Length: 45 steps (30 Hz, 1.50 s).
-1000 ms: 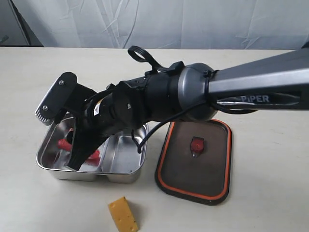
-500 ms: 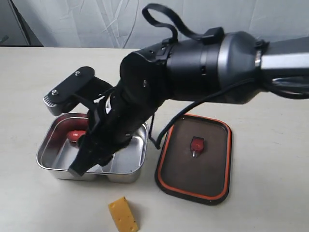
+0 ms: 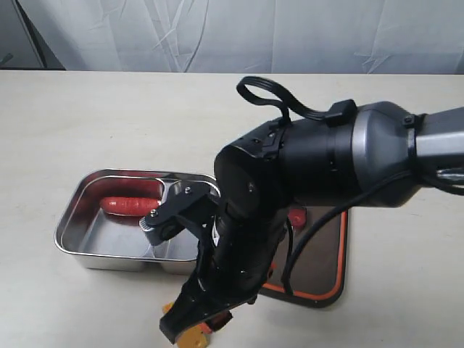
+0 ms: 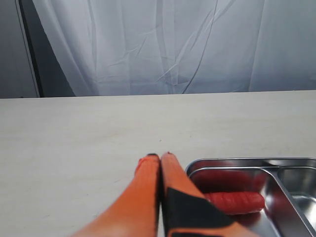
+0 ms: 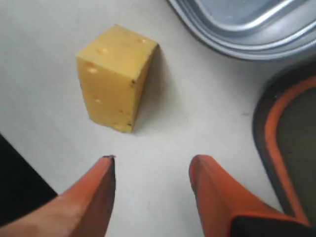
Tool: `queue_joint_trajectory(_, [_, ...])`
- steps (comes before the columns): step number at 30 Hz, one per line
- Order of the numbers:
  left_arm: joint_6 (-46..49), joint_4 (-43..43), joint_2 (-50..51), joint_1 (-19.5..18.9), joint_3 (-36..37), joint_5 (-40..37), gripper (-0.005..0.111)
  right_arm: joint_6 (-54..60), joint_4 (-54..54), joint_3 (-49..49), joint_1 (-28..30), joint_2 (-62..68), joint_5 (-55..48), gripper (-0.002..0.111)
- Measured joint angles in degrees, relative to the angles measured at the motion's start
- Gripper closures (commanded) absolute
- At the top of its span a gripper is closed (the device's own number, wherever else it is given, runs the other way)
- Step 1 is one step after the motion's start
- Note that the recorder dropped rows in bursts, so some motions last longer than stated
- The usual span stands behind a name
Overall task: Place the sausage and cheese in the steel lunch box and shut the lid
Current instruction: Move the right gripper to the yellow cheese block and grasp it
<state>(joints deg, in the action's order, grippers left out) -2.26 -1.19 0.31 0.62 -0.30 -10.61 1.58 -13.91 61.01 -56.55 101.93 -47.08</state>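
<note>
Right arm point(image 3: 304, 188) now lowered over cheese point(image 5: 116, 79), fingers point(image 5: 217, 192) apart

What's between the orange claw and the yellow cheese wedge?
Only bare pale table, seen in the right wrist view, between the open right gripper and the yellow cheese wedge.

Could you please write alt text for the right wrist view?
The open right end effector hovers over the table, just short of a yellow cheese wedge. The steel box and the lid show at the edges.
</note>
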Motion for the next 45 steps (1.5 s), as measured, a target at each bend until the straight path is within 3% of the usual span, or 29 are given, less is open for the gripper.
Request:
queue_joint_trajectory(6, [0.0,0.0,0.0,0.0,0.0,0.0,0.107,0.0,-6.5,-0.5,-0.2,0.0,5.2,0.059])
queue_joint_trajectory(20, [0.0,0.0,0.0,0.0,0.0,0.0,0.107,-0.2,-7.2,-0.5,-3.3,0.0,7.3,0.059])
queue_joint_trajectory(22, [0.0,0.0,0.0,0.0,0.0,0.0,0.107,-0.2,-7.2,-0.5,-3.3,0.0,7.2,0.056])
queue_joint_trajectory(28, [0.0,0.0,0.0,0.0,0.0,0.0,0.107,-0.2,-7.1,-0.5,-3.3,0.0,7.1,0.028])
queue_joint_trajectory(45, [0.0,0.0,0.0,0.0,0.0,0.0,0.107,-1.6,-6.1,-0.5,-3.3,1.7,11.3,0.028])
